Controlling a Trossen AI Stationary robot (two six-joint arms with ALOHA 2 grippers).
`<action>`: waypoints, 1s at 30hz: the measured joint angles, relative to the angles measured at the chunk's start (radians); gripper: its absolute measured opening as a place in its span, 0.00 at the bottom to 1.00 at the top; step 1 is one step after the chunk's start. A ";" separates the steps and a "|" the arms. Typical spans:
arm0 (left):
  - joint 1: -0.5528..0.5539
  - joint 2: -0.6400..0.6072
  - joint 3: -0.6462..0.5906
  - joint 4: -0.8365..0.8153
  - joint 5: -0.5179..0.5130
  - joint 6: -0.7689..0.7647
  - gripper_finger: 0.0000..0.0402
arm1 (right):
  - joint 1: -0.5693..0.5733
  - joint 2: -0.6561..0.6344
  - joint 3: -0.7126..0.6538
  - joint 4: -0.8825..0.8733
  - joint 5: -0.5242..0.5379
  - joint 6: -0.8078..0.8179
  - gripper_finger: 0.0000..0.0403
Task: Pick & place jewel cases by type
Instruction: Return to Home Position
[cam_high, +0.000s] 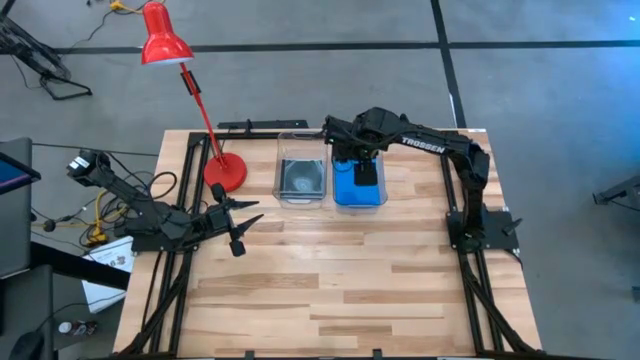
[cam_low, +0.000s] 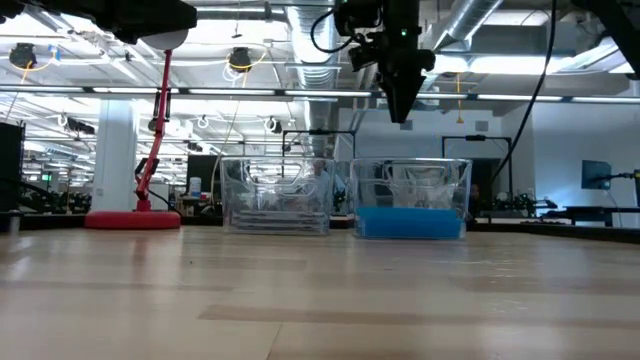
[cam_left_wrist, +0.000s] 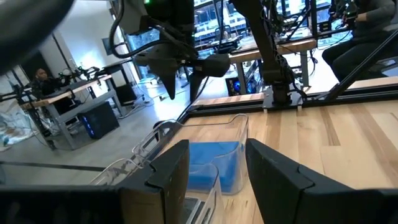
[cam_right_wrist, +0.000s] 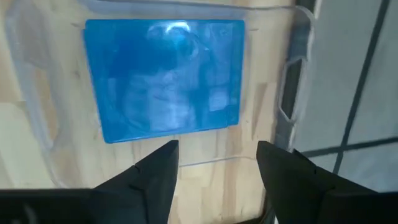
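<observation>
Two clear bins stand side by side at the table's far middle. The left bin (cam_high: 301, 177) holds dark grey jewel cases (cam_high: 300, 178). The right bin (cam_high: 359, 185) holds bright blue jewel cases (cam_low: 408, 222) stacked flat on its floor, the top one (cam_right_wrist: 165, 78) in plain sight. My right gripper (cam_low: 400, 105) hangs above the right bin, pointing steeply down, open and with nothing between its fingers (cam_right_wrist: 217, 168). My left gripper (cam_high: 243, 222) waits open and level over the table's left part, facing the bins (cam_left_wrist: 214, 174).
A red desk lamp stands with its base (cam_high: 225, 172) on the table just left of the bins; its stem slants up toward the far left to the shade (cam_high: 163, 38). Bare wood stretches from the bins to the near edge (cam_high: 340, 300).
</observation>
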 joint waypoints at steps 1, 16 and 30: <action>0.000 0.000 0.000 0.000 0.000 0.000 0.38 | -0.005 0.000 0.000 0.000 0.004 0.001 0.52; 0.000 0.000 0.001 0.006 -0.199 0.082 0.38 | -0.025 -0.166 0.121 0.105 -0.143 0.081 0.50; 0.065 -0.175 0.001 0.147 0.116 0.215 0.38 | 0.036 -0.596 -0.123 0.531 -0.266 0.059 0.50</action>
